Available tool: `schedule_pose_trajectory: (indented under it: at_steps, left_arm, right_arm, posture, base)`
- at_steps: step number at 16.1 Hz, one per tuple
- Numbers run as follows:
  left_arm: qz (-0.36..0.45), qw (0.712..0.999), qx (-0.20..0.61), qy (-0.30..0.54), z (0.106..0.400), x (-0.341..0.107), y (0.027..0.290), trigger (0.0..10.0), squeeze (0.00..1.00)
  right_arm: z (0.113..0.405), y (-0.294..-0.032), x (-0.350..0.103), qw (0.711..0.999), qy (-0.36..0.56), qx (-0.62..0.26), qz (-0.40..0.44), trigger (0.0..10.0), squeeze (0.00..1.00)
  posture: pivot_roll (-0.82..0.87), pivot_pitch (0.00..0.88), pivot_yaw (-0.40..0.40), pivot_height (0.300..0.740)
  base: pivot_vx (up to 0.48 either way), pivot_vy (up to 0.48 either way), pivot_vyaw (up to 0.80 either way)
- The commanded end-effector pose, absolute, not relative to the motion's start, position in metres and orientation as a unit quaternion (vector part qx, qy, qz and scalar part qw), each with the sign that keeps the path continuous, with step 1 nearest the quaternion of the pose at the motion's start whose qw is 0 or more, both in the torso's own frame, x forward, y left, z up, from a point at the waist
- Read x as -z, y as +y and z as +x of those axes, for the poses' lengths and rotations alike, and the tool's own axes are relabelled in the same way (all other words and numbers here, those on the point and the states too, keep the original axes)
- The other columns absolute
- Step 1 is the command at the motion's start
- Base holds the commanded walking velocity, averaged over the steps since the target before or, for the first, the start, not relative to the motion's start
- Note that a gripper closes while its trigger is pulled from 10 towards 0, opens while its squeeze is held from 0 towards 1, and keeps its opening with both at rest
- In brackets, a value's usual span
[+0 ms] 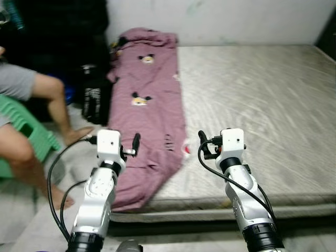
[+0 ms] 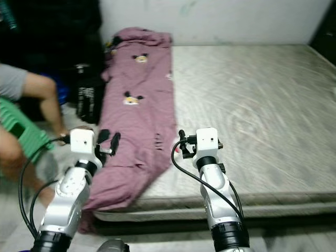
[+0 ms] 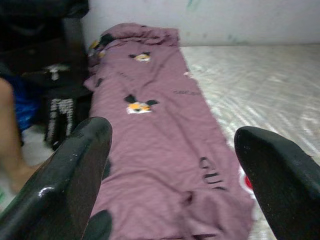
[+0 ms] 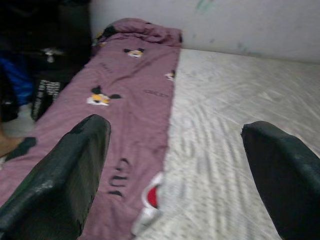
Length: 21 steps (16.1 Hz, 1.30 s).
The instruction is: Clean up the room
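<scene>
A mauve blanket [image 1: 149,105] printed with cartoon mice lies stretched along the left side of a grey mattress [image 1: 252,94]. It is bunched at the far end by the wall, and its near end droops over the mattress's front corner. My left gripper [image 1: 131,147] is held up over the blanket's near end, open and empty, and the cloth [image 3: 160,130] spreads out beyond its fingers [image 3: 75,170]. My right gripper [image 1: 206,147] hovers open beside the blanket's right edge, over bare mattress [image 4: 225,130], holding nothing.
A person [image 1: 31,89] sits on a green stool [image 1: 23,131] at the left, bare feet on the floor. A black bag [image 1: 95,94] stands between the person and the mattress. A pale wall [image 1: 236,21] runs behind. The mattress's front edge [image 1: 236,207] is just ahead of me.
</scene>
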<state>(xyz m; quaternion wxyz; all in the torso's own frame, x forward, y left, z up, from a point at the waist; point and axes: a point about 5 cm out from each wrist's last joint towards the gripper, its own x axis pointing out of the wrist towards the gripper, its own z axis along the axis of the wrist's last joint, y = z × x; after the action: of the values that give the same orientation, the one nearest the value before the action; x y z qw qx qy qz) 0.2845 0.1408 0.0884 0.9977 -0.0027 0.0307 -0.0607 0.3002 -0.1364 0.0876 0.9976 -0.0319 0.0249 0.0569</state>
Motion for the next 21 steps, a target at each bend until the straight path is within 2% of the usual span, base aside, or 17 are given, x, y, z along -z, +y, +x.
schedule_pose_trajectory:
  at_steps: [1,3,5,8,18,21]
  left_arm:
    - [0.002,0.999,0.049,0.022,0.285,-0.094,0.148,10.0,0.0]
    - [-0.002,0.999,0.042,0.021,0.288,-0.095,0.151,10.0,0.0]
    - [0.021,0.999,0.043,0.009,0.29,-0.098,0.149,10.0,0.0]
    - [-0.006,0.999,0.051,-0.003,0.292,-0.101,0.149,10.0,0.0]
    - [-0.005,0.999,0.048,-0.003,0.296,-0.102,0.146,10.0,0.0]
    - [-0.007,0.999,0.049,-0.003,0.296,-0.102,0.146,10.0,0.0]
  right_arm:
    - [0.302,-0.13,-0.095,0.998,0.014,-0.064,-0.027,10.0,0.0]
    - [0.302,-0.13,-0.095,0.998,0.013,-0.061,-0.026,10.0,0.0]
    - [0.302,-0.13,-0.095,0.998,0.012,-0.059,-0.026,10.0,0.0]
    - [0.304,-0.127,-0.096,0.998,0.007,-0.062,-0.021,10.0,0.0]
    - [0.304,-0.12,-0.1,0.997,-0.004,-0.071,-0.01,10.0,0.0]
    - [0.303,-0.12,-0.1,0.998,-0.004,-0.068,-0.006,10.0,0.0]
  posture:
    - [0.03,0.009,0.002,0.74]
    - [0.03,0.007,0.008,0.74]
    - [0.02,0.006,0.013,0.74]
    - [0.02,0.001,0.024,0.74]
    - [0.01,0.007,0.027,0.74]
    - [0.01,0.015,0.031,0.713]
  base:
    - [0.0,0.48,0.0]
    - [0.0,0.48,0.0]
    - [0.0,0.0,0.0]
    - [0.0,0.0,0.0]
    - [0.0,0.0,0.0]
    - [0.0,0.0,0.0]
